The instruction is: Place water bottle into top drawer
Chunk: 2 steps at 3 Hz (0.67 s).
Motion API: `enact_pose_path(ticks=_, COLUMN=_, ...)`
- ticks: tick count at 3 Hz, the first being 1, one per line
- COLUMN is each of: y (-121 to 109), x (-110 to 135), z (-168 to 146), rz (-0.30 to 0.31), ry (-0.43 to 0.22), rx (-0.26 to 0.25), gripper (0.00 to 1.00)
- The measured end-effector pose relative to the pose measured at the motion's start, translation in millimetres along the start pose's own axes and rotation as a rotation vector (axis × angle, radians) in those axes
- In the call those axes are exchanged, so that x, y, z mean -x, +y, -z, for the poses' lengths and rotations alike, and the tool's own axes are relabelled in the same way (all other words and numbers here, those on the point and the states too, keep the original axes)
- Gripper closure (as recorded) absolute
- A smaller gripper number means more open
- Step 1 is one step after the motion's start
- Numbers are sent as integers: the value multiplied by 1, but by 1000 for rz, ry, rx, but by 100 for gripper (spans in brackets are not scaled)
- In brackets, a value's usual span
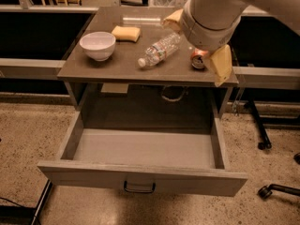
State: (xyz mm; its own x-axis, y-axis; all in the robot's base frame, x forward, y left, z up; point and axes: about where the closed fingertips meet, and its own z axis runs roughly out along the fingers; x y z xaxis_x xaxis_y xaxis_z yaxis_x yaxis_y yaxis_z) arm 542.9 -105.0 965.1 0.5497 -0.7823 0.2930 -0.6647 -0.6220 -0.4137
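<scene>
The water bottle lies on its side on the tabletop, white cap toward the front left. The top drawer below it is pulled wide open and holds nothing; its dark handle is at the front centre. My gripper hangs over the table's right part, just right of the bottle's far end, and its pale yellow fingers are spread apart and hold nothing. The big white wrist hides the space between them.
A white bowl and a yellow sponge sit on the table's left part. An orange soda can lies at the right, partly behind my arm. Chair casters stand on the floor at right.
</scene>
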Motion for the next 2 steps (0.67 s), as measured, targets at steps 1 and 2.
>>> enact_pose_path(ticks=1, y=-14, x=-6, z=-10, rz=58, ry=37, rx=-25, gripper=0)
enact_pose_path(ticks=2, y=-47, x=-34, z=-40, rz=132, ry=38, rx=-94, gripper=0)
